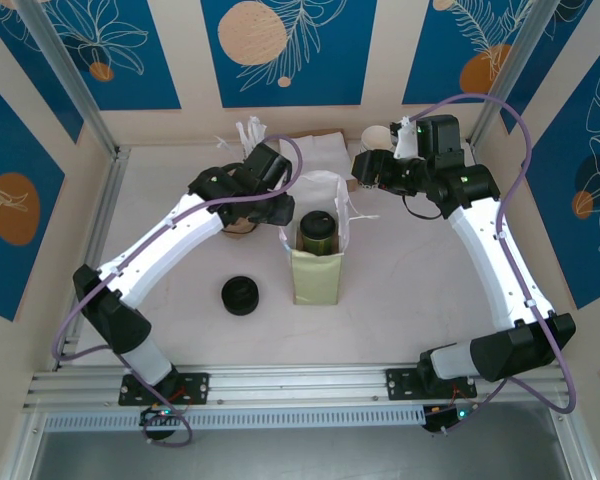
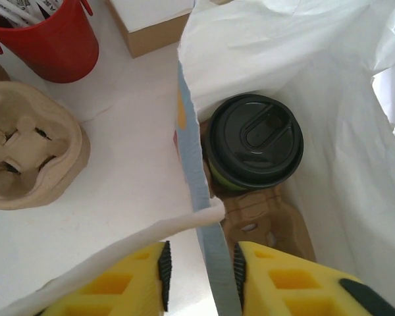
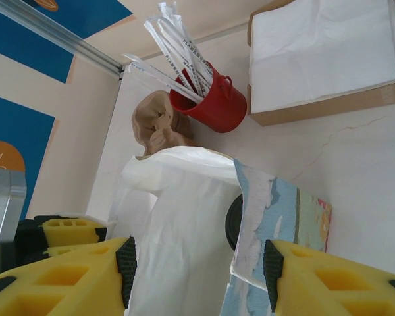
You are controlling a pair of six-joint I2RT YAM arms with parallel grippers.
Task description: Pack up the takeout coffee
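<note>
1. Left gripper [image 2: 201, 263] stood narrow astride the left wall of the white bag [image 2: 303, 59]. One jaw lay against the paper and a sliver of gap showed at the other, so the wall was not yet pinched.
2. Right gripper [image 3: 197, 263] hung over the bag's far right side with its jaws wide, holding nothing.
3. The takeout coffee [image 2: 253, 141], black lid on, stood upright inside the bag in a brown pulp carrier [image 2: 263, 227], at the middle of the table [image 1: 430, 290].
4. The table was pale and faintly veined. Cream walls with blue leaf-print panels [image 1: 280, 45] closed its far, left and right edges, and a metal rail [image 1: 300, 380] ran along the near edge.
5. From above, a low pile of black lids [image 1: 242, 295] sat toward the near left of the bag, apart from it.
6. The wrist views made plain a red pot of wrapped stirrers [image 3: 207, 102] and a box of napkins [image 3: 322, 59] by the far edge. A second pulp carrier [image 2: 26, 151] lay on the table just left of the bag.
</note>
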